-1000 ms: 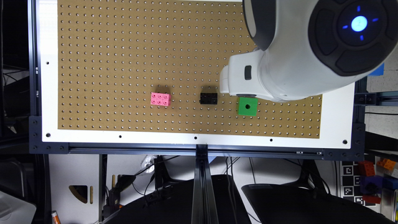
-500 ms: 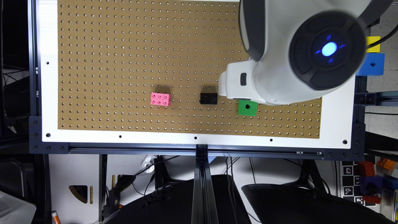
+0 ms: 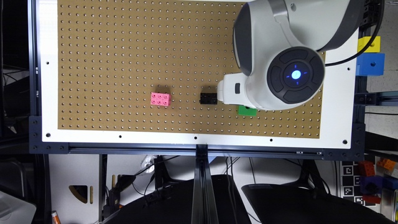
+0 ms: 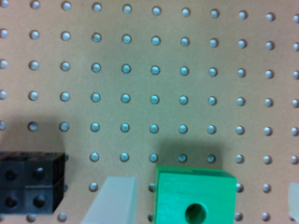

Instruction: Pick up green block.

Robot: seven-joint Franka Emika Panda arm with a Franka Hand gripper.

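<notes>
Your hand (image 4: 201, 198) is open, with one finger (image 4: 112, 198) on each side of the green block (image 4: 195, 198). The block sits on the counter (image 3: 124, 62) almost under the hand, beside a black brick (image 4: 30, 182). Go down while moving toward the exterior view's bottom edge, then squeeze.

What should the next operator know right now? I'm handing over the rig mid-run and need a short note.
Claw: open, holding nothing. One finger is at one side of the green block, the other at the far side, but the block is still below them.
Things: in the exterior view the green block rests on the pegboard, mostly hidden under the arm, with the black brick toward that view's left and the pink brick further left.
Done: claw brought near the block.
Left: line up and lower, close on the block, lift.
</notes>
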